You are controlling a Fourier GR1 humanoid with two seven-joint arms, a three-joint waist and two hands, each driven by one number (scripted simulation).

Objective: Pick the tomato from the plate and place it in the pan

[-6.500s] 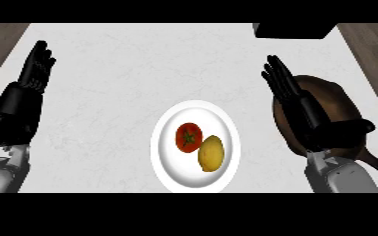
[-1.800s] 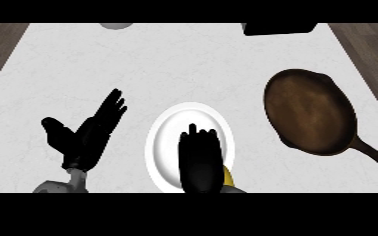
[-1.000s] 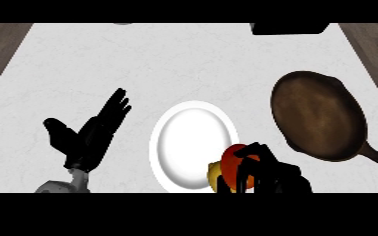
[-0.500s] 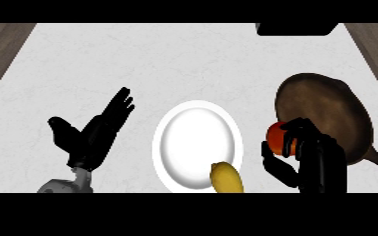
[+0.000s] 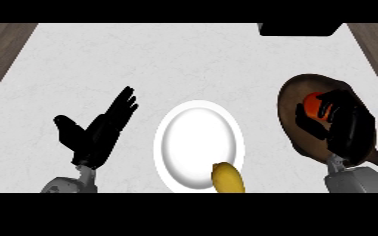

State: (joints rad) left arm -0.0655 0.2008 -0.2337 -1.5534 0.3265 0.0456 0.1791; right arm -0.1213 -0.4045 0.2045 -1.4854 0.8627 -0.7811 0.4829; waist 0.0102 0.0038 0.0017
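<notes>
The red tomato is over the dark brown pan at the right, and my right hand is curled round it, hiding its lower right side. I cannot tell whether the tomato touches the pan's bottom. The white plate lies at the centre front, and only a yellow lemon rests on its near rim. My left hand stays open at the lower left, fingers up, left of the plate.
A black object sits at the counter's far right edge. Brown floor shows past the counter's left and right edges. The pan's handle is partly in view beside my right hand.
My right hand lifted the tomato off the plate and carried it right and away, now over the pan. The lemon has shifted toward the plate's near rim. The left hand moved right and nearer, toward the plate.
</notes>
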